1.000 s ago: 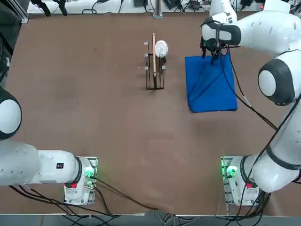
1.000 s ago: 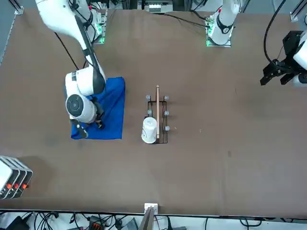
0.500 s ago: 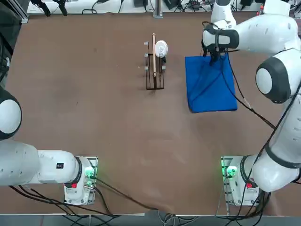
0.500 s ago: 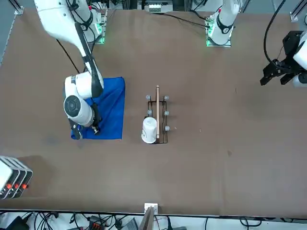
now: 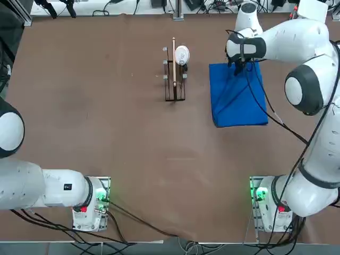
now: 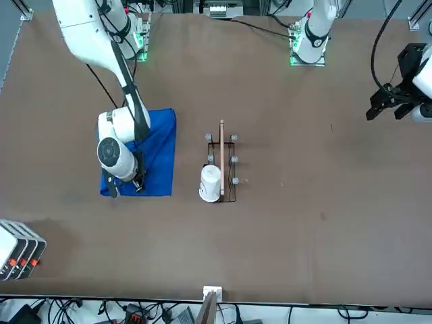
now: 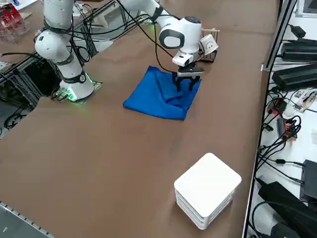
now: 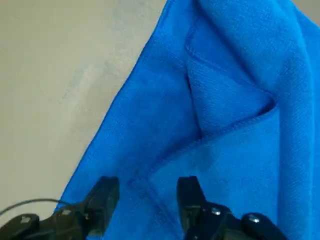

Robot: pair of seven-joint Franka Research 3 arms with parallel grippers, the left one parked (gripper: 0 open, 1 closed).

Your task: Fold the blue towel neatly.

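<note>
Right gripper [image 7: 186, 83] poised over far edge of blue towel [image 5: 237, 95], fingers [image 8: 103, 195] spread.

Towel lies partly folded on the tabletop [image 5: 106, 117], at 3 o'clock from the small rack [image 5: 175, 69] in the top view; fingers straddle a raised fold, likely so closing pinches both layers.

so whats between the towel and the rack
Nothing: in the top view only bare table lies between the towel and the rack.
</note>
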